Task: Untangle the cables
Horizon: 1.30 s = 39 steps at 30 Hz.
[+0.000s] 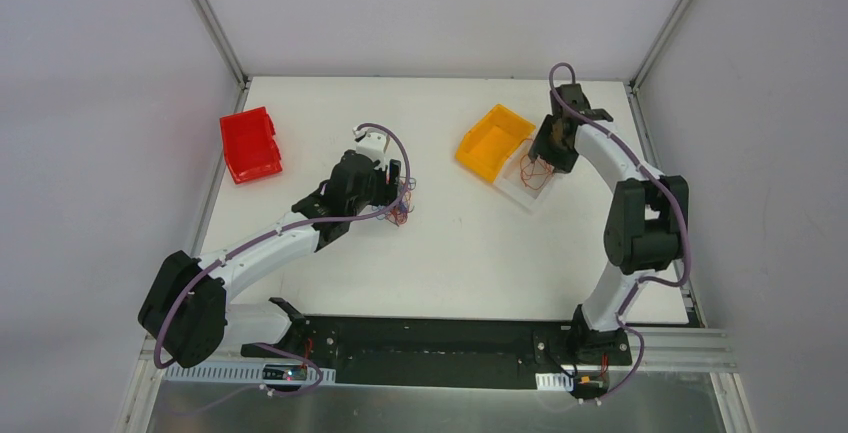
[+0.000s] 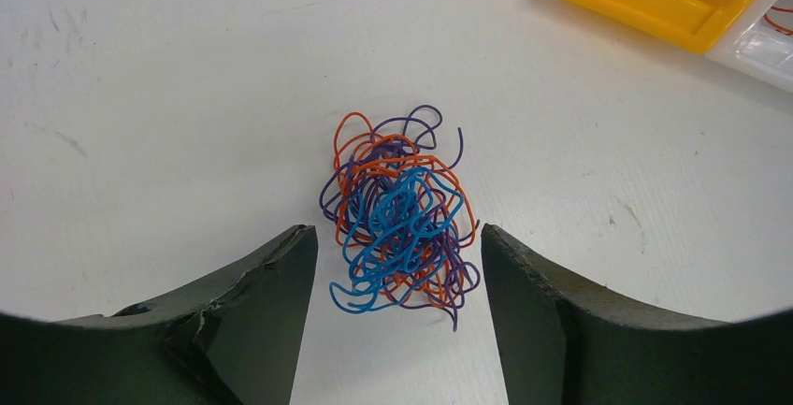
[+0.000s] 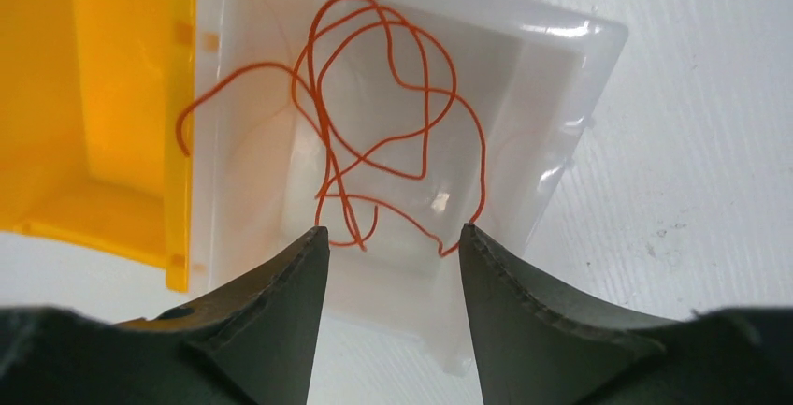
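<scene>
**Risks (judgement)**
- Table (image 1: 450, 273): smooth and white, with nothing pinning the tangle (image 2: 400, 218). Closing on the whole clump would likely lift or drag it as one knot, separating nothing.
- Blue, orange and purple strands loop through each other. Pulling one could cinch the rest tighter.
- The strands are hair-thin, so a single one may slip between the pads or be missed altogether.
- Clear tray (image 3: 580, 96): the orange wire (image 3: 383, 124) (one or several, cannot tell) stands up in springy loops. One arc reaches over the rim toward the yellow bin (image 3: 93, 96), and a low finger could hook it and flick it out.

**Pose**
- Left arm (image 1: 270, 248): stretched forward to mid-table with the wrist pitched down, well apart from the red bin (image 1: 250, 143).
- Right arm (image 1: 640, 223): elbow folded, reaching toward the far right, with the wrist down over the tray. The tray sits against the yellow bin.
- Left gripper (image 2: 397, 237): jaws wide apart and holding nothing. They straddle the near half of the tangle, which lies on the bare table left of centre. Its height above the surface is unclear.
- Right gripper (image 3: 393, 237): jaws parted and empty. The lowest orange loops lie between the tips, not pinched.
</scene>
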Tool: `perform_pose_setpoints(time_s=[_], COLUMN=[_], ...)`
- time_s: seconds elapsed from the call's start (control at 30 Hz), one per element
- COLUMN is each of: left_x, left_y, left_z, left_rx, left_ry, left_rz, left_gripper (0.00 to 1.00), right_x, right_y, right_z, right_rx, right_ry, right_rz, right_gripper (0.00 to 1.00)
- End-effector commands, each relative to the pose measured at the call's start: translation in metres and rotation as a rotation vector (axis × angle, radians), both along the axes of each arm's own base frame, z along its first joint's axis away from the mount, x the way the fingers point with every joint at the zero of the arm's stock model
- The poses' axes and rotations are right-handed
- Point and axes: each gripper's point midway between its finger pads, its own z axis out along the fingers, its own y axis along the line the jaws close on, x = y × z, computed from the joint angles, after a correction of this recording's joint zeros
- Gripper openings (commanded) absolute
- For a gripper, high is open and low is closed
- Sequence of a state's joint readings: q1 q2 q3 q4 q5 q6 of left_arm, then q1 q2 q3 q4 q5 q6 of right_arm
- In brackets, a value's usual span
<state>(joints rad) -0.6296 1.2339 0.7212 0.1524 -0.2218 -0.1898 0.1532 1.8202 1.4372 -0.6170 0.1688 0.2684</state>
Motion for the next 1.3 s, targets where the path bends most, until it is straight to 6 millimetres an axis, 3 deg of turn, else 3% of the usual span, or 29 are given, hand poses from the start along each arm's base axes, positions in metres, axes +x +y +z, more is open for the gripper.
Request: perform_pose_setpoints(time_s=[0.0, 0.3, 0.47, 0.6, 0.73, 0.93, 1.1, 1.27], left_x=[0.002, 0.001, 0.0, 0.0, 0.0, 0.001, 0.0, 0.001], left_y=[0.0, -0.003, -0.005, -0.005, -0.004, -0.004, -0.004, -0.004], left_z=[0.015, 0.017, 0.015, 0.015, 0.015, 0.015, 0.015, 0.014], left_rx=[-0.011, -0.025, -0.03, -0.029, -0.026, -0.023, -0.023, -0.02], left_ry=[-0.049, -0.047, -0.04, -0.04, -0.04, -0.04, -0.039, -0.036], left_rz=[0.005, -0.008, -0.017, -0.014, -0.012, -0.012, -0.013, -0.011], left_gripper=[0.66, 0.66, 0.67, 0.67, 0.67, 0.67, 0.67, 0.69], right_x=[-0.003, -0.06, -0.089, -0.099, -0.093, -0.067, -0.04, -0.031], right_y=[0.018, 0.11, 0.158, 0.179, 0.18, 0.155, 0.131, 0.118], right_z=[0.046, 0.071, 0.047, 0.016, -0.007, -0.032, -0.035, -0.032], right_rx=[0.103, 0.201, 0.321, 0.362, 0.352, 0.275, 0.261, 0.248], right_ry=[-0.143, -0.156, -0.111, -0.046, -0.008, 0.031, 0.026, 0.016], right_rz=[0.047, 0.373, 0.458, 0.481, 0.453, 0.365, 0.287, 0.252], right_gripper=[0.57, 0.59, 0.6, 0.6, 0.6, 0.6, 0.6, 0.61])
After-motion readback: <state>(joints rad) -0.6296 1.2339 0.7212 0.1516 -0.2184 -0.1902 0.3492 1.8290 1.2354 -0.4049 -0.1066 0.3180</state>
